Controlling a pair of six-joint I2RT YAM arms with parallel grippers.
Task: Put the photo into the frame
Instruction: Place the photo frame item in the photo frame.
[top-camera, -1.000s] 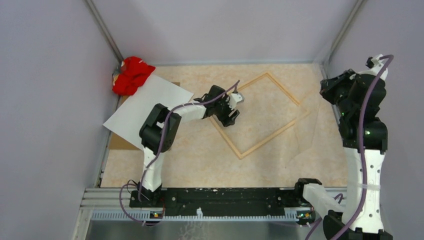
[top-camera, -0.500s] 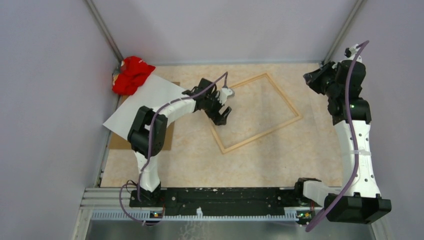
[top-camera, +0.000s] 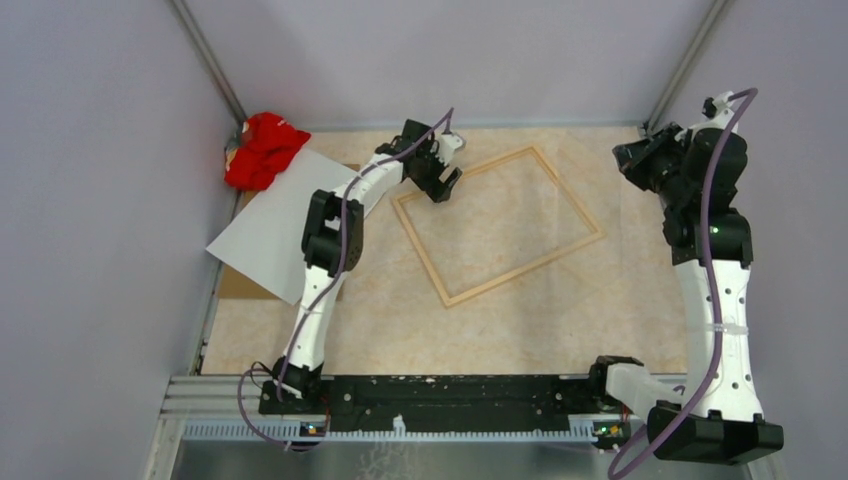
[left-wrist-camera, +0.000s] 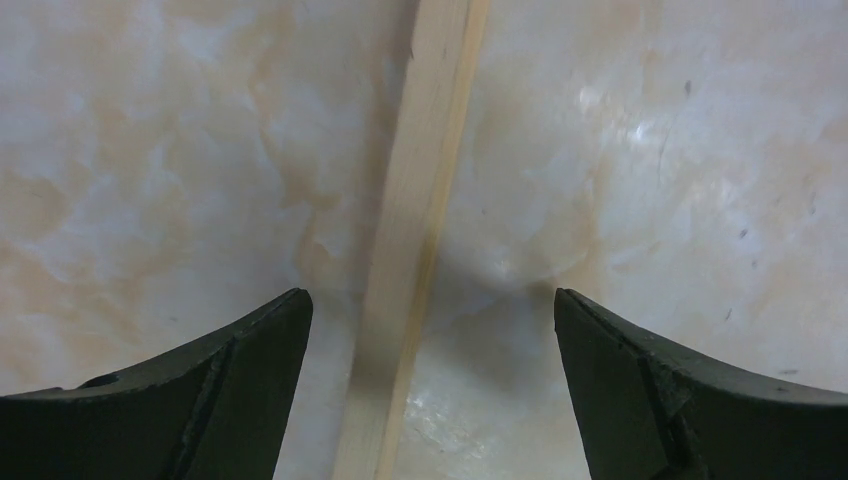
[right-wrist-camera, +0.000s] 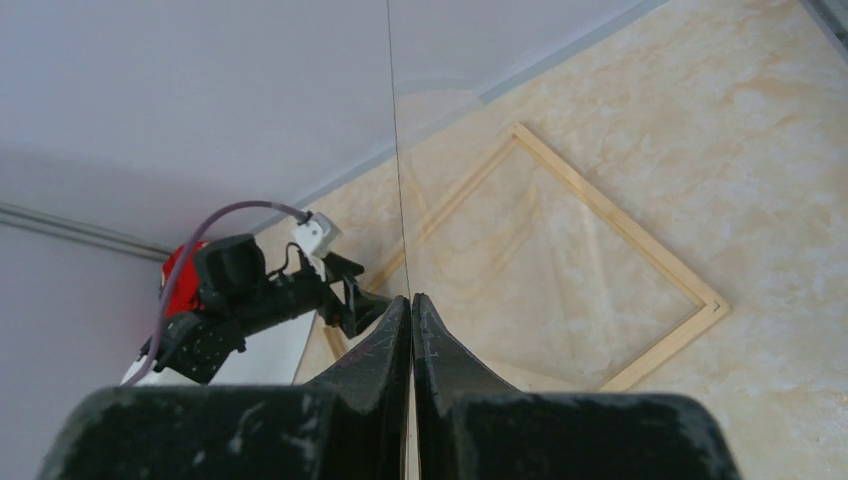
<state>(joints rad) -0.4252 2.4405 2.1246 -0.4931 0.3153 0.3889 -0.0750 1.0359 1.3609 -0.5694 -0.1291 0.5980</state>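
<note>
Overhead, the pale marbled surface (top-camera: 560, 320) carried everything. The frame (top-camera: 525, 265), the largest loose item, lay flat and askew around the middle of the surface, nearer the far edge than the near one, with bare surface showing inside its four rails. The photo (top-camera: 280, 225) lay at the left edge, its right corner almost touching the frame, with its plain whitish back up. It covered most of a brown backing board (top-camera: 235, 285), which showed past the photo's near side. A crumpled red cloth (top-camera: 262, 150) sat in the far left corner, just beside the photo's far corner.

The left gripper (top-camera: 447, 184) was over the frame's far rail. In its wrist view the jaws stood spread wide, one finger on either side of the wooden rail (left-wrist-camera: 425, 180), and neither touched it.

The right gripper (right-wrist-camera: 411, 300) was raised near the right edge with its jaws clenched on a clear sheet (right-wrist-camera: 393, 150), seen edge-on as a thin line rising from the fingertips.
</note>
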